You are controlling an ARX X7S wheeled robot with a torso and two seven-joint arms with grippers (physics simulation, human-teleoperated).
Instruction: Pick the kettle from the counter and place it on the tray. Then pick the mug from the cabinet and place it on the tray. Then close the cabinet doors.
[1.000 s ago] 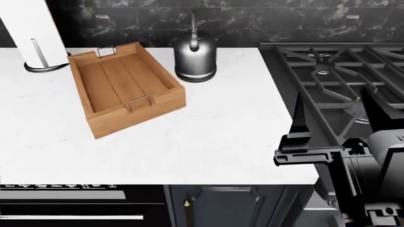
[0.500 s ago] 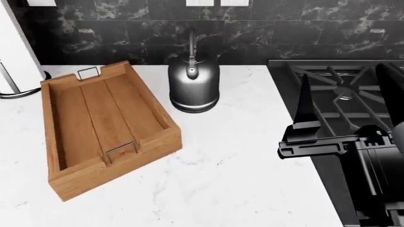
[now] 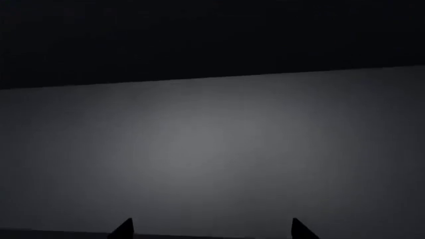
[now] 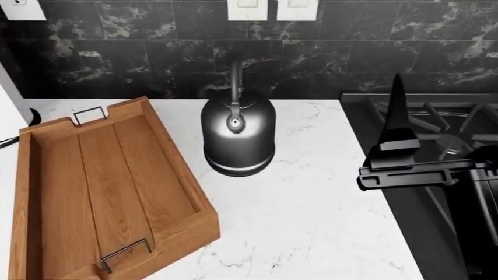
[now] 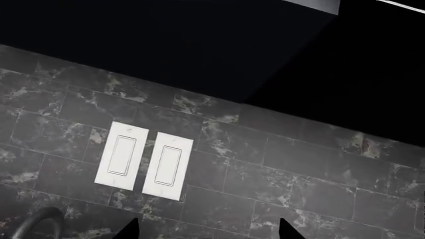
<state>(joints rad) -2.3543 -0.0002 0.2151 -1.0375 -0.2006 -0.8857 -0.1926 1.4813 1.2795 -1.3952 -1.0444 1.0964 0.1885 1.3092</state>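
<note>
The shiny grey kettle [image 4: 237, 137] stands upright on the white marble counter [image 4: 311, 216], close to the dark backsplash. To its left lies the brown wooden tray [image 4: 101, 186], with nothing in it. My right gripper [image 5: 207, 229] is open and holds nothing. One of its black fingers [image 4: 397, 122] points up over the counter's right end, right of the kettle and apart from it. The kettle's handle [image 5: 33, 225] shows as a dark arc in the right wrist view. My left gripper [image 3: 210, 230] is open, facing a plain grey surface. The mug is out of view.
A black gas hob [image 4: 435, 134] adjoins the counter on the right. Two white switch plates [image 5: 143, 160] sit on the dark marbled backsplash above the kettle. A white paper-towel roll's edge [image 4: 6, 102] shows at the far left. A dark block [image 5: 166, 45] overhangs the wall.
The head view has moved in toward the wall, so kettle and tray look larger and lower. The right gripper has risen slightly and stays open. Kettle and tray have not moved.
</note>
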